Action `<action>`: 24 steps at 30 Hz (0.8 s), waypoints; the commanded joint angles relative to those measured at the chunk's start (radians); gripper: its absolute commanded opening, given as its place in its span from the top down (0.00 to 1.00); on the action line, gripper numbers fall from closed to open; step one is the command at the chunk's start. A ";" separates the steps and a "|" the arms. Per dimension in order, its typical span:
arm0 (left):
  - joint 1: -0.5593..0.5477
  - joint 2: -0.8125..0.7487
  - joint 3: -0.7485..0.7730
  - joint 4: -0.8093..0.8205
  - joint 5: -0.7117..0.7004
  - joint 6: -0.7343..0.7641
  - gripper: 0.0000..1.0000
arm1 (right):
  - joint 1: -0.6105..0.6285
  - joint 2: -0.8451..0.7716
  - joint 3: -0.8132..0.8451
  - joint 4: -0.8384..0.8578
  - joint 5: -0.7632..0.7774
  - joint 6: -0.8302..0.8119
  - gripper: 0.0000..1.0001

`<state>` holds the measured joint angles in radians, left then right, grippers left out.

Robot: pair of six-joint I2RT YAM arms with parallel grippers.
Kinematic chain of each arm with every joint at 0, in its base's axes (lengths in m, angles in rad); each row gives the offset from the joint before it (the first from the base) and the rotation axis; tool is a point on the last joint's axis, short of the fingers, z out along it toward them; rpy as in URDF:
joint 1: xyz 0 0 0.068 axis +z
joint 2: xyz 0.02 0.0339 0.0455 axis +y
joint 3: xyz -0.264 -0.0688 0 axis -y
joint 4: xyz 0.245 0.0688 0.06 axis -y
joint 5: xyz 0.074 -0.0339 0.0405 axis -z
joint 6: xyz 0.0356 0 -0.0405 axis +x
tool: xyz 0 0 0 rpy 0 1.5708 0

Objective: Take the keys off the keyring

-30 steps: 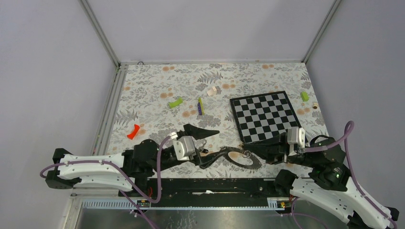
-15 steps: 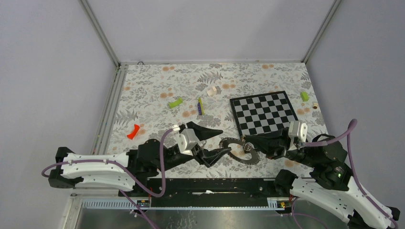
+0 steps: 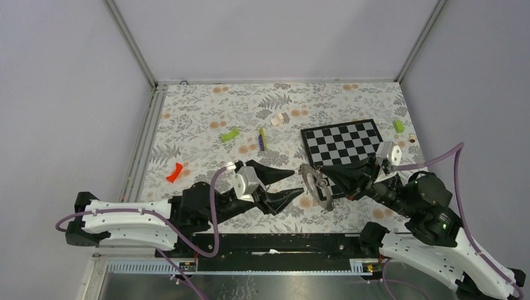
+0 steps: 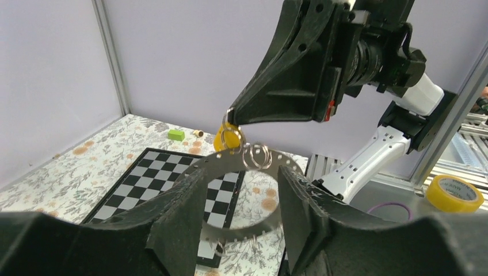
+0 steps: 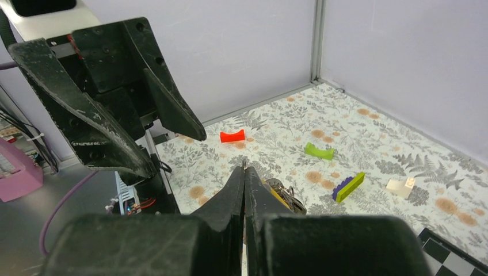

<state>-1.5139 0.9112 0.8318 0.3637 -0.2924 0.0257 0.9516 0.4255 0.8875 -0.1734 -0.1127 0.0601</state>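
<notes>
The tablecloth [image 3: 206, 112] is white with grey ferns and orange blossoms. At its three o'clock lies a black-and-white checkered board [image 3: 344, 147]. A lime-green block [image 3: 229, 134] and a yellow-green and purple stick [image 3: 262, 139] lie at the board's nine o'clock, a red piece [image 3: 174, 172] at eight. The keyring [image 4: 230, 164] is silvery grey, with a yellow key tag [image 4: 225, 138] at its twelve o'clock. The left gripper [image 3: 297, 181] and right gripper [image 5: 244, 175] are black.

Probably a lab: aluminium-framed enclosure [image 3: 132, 47], tape roll [image 4: 458, 192].
</notes>
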 commanded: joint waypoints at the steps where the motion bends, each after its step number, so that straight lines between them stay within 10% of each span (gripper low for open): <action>1: -0.003 0.010 0.024 0.127 0.000 0.020 0.49 | -0.001 0.027 0.050 0.026 0.030 0.053 1.00; 24: -0.003 0.127 0.033 0.250 -0.020 0.083 0.66 | -0.001 -0.030 -0.015 0.081 -0.162 0.037 1.00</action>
<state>-1.5139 1.0546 0.8501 0.5381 -0.2966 0.1040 0.9516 0.4038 0.8753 -0.1791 -0.2234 0.1024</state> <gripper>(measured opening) 0.348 0.011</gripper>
